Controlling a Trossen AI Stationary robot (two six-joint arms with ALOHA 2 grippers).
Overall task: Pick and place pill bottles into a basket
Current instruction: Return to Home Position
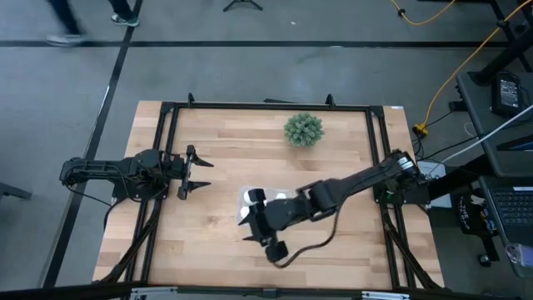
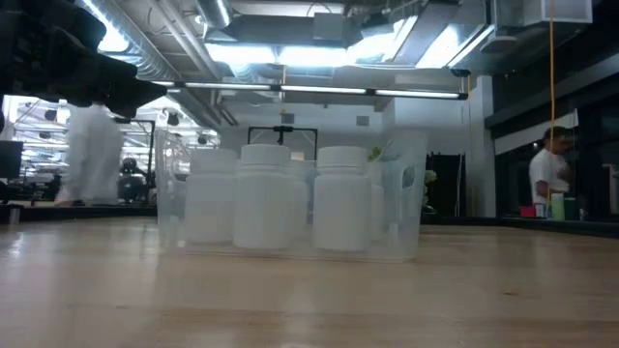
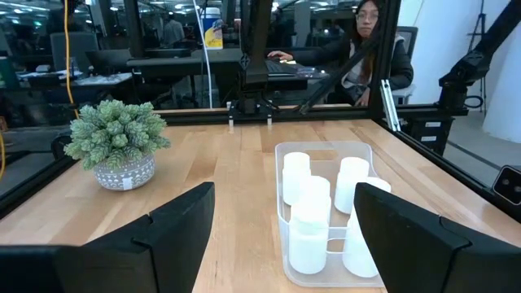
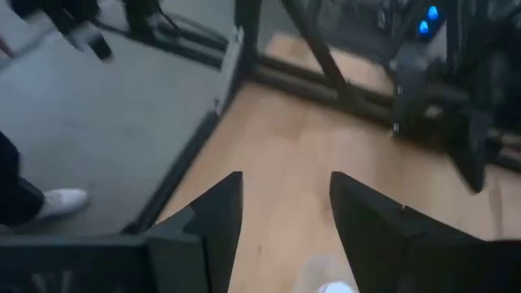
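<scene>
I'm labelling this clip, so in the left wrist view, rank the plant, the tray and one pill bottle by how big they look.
Largest: tray.
Next: plant, close behind; it stands farther off than the tray's near end, so that gap is unsure.
Smallest: bottle, plainly.

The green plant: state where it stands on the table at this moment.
In the high view the plant stands near the table's top edge, slightly right of centre, well apart from the clear tray lying lower down mid-table.
</scene>
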